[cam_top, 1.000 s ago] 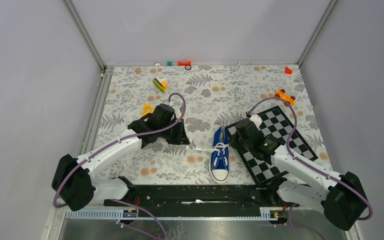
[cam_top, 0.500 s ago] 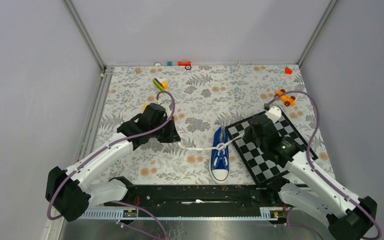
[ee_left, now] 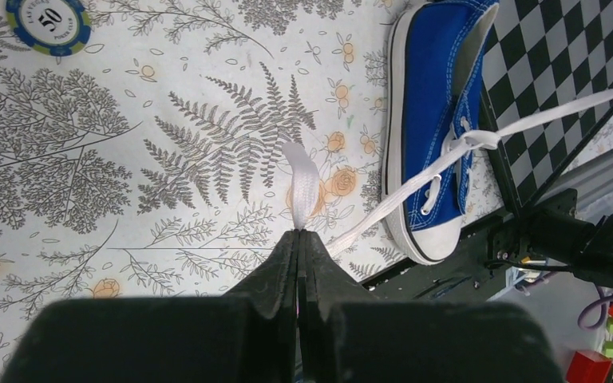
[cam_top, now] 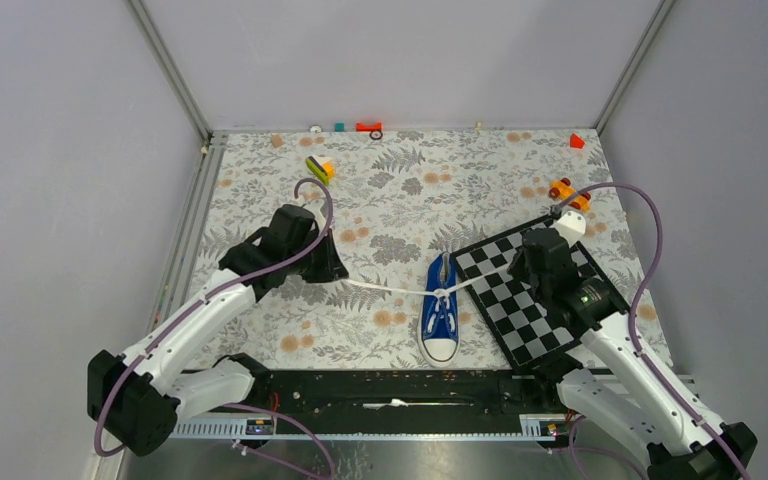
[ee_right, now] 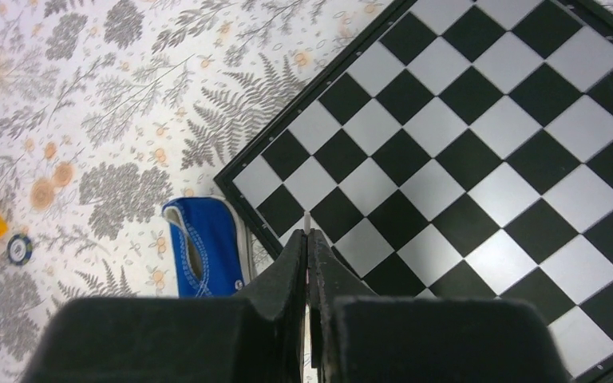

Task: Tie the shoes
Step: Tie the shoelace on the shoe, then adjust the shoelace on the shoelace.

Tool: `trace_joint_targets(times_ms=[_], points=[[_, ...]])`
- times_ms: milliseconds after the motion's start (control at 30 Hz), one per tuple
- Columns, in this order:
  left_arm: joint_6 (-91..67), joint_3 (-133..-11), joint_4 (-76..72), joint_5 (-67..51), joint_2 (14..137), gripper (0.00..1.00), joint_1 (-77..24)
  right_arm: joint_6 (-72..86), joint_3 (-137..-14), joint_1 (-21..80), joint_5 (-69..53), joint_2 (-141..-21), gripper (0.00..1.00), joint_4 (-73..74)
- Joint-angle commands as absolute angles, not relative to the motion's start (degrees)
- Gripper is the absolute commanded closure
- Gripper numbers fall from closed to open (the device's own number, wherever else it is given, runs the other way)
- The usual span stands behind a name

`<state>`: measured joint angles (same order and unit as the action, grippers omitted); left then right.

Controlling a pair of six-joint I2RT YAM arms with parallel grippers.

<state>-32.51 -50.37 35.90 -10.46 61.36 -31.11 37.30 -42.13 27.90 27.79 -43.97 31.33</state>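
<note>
The blue sneaker [cam_top: 440,312] with white toe cap lies on the flowered mat, toe toward the near edge, beside the chessboard. My left gripper [cam_top: 334,274] is left of it, shut on one white lace [ee_left: 302,185] whose end sticks out past the fingertips. The lace runs taut to a crossing [cam_top: 443,294] over the shoe's eyelets. My right gripper [cam_top: 523,266] is over the chessboard, shut on the other lace; it shows from the crossing to the gripper. The shoe also shows in the left wrist view [ee_left: 435,104] and the right wrist view [ee_right: 207,249].
A black-and-white chessboard [cam_top: 560,310] lies right of the shoe. Small toys sit at the far side: a yellow-green one [cam_top: 318,168], an orange one [cam_top: 568,192], red pieces [cam_top: 368,127] [cam_top: 576,141]. A poker chip [ee_left: 48,24] lies on the mat.
Both grippers have moved outward, away from the shoe, the left one leftward and the right one rightward. The laces have been drawn out straight and the crossing has pulled tight.
</note>
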Motion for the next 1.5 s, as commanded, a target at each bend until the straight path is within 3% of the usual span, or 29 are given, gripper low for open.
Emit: trace_joint_targets(times_ms=[0,333,667,967,1033,1100,1167,1467], points=[[-31.15,-50.93,33.43,-13.69,59.57,1.00,-32.15,34.26,-44.13,27.52,20.33,-46.26,1.00,25.11],[-31.15,-53.01,30.96,-11.44,56.85,1.00,-45.78,33.31,-54.30,29.64,4.14,-63.72,1.00,13.06],[-34.68,-53.91,26.20,-10.87,53.79,1.00,-53.03,33.02,-66.03,37.84,-2.59,-79.77,1.00,10.96],[-35.15,-56.64,22.36,-10.45,59.56,1.00,-58.70,35.14,-71.83,40.89,-14.43,-92.38,1.00,11.33],[-34.66,-57.91,21.78,-10.55,61.72,1.00,-59.72,33.94,-73.62,40.93,-15.18,-93.10,0.80,14.82],[-34.13,-59.25,21.03,-10.84,63.46,1.00,-60.33,32.34,-74.14,40.62,-12.54,-91.32,0.53,17.91],[-33.57,-60.31,20.40,-11.35,64.83,1.00,-60.63,31.90,-72.83,39.17,-10.21,-87.66,0.38,19.31],[-32.40,-62.41,17.02,-11.53,68.82,1.00,-60.73,35.95,-57.07,23.28,-9.85,-63.11,0.27,23.22]])
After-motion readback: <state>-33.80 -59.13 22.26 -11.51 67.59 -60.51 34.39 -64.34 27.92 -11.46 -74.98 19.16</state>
